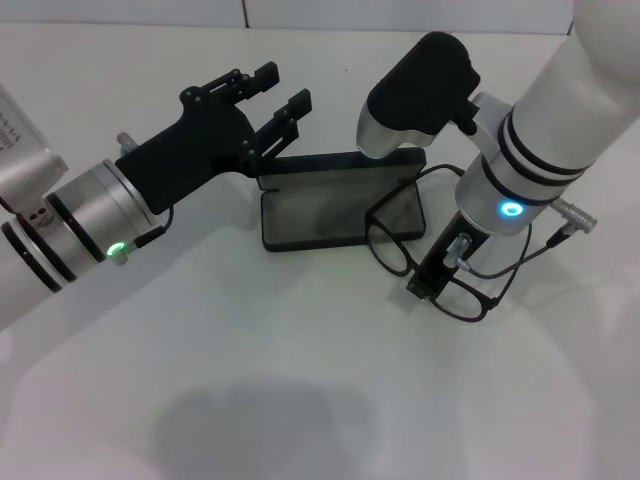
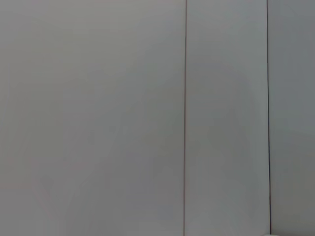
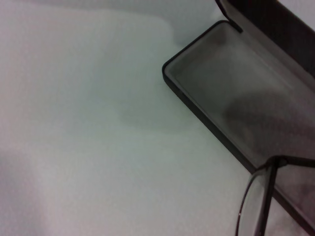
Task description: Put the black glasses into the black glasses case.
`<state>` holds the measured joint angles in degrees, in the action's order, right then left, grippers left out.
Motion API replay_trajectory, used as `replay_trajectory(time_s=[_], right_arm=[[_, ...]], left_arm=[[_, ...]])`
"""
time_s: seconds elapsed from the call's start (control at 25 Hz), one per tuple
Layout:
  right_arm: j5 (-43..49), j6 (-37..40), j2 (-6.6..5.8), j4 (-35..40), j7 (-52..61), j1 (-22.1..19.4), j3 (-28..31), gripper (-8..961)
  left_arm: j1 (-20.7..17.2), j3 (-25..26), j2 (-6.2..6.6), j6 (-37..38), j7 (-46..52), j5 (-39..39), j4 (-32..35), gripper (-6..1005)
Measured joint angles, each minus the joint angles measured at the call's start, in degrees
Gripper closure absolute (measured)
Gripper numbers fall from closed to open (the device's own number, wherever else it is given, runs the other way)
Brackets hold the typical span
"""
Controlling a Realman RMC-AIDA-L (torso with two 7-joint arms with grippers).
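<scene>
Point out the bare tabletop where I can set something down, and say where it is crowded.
Free: the white table in front of the black glasses case, between both arms. Crowded: the case's right end, where the black glasses overlap its edge under the right end effector, and its left rear corner, by the open left end effector.

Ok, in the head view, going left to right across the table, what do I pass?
Left gripper, held above the table at the case's left end → black glasses case, lying open → black glasses, hanging off the case's right end → right gripper, low over the middle of the glasses.
</scene>
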<state>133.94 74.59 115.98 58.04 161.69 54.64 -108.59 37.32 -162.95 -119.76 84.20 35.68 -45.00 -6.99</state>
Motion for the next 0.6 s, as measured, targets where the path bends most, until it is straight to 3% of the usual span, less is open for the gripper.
replay_trajectory(time_s=[0.16,0.28,0.6], right_arm=[[0.0,1.3,-0.17,1.4,-1.2,-0.5,1.8,841],[0.0,4.5,-0.14,5.2,-4.3,-3.4,7.8,841],[-6.1,10.3,-0.25,19.2,-16.6,-16.7,24.5,840]], left_arm=[[0.0,0.0,0.03,0.1,0.4,-0.4,0.0,514],[-0.2,0.0,0.04,1.4,0.7,-0.5,0.0,514],[-3.1,0.0,0.06,11.7,0.3,-0.6,0.1,514]])
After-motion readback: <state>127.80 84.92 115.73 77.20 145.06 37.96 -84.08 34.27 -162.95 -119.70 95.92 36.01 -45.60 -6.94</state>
